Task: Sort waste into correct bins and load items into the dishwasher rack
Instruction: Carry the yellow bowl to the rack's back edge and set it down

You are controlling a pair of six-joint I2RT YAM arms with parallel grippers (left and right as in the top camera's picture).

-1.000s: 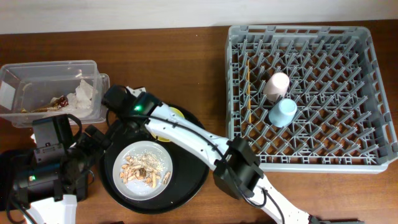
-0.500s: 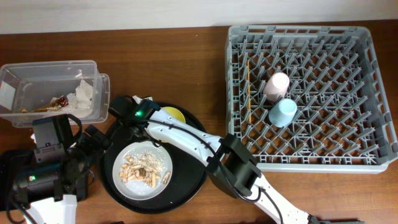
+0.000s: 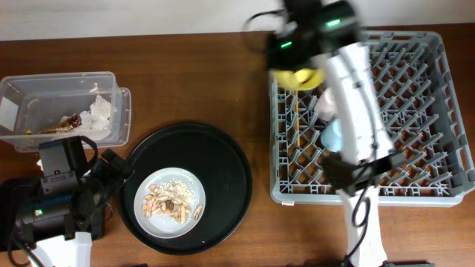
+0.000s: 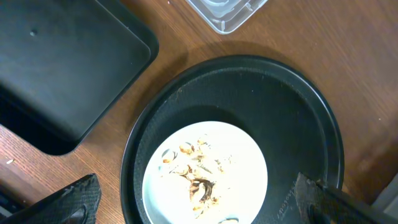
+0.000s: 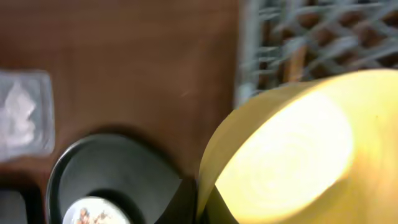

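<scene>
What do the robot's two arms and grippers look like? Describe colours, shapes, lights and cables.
The right arm has a glossy white shell between black joints, a green light near its wrist and a black cable. The left arm is boxy and black, with a small green light and a white lower segment. The left gripper has matte black fingers.

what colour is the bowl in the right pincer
Yellow. The bowl shows best in the right wrist view, where it fills much of the frame.
</scene>
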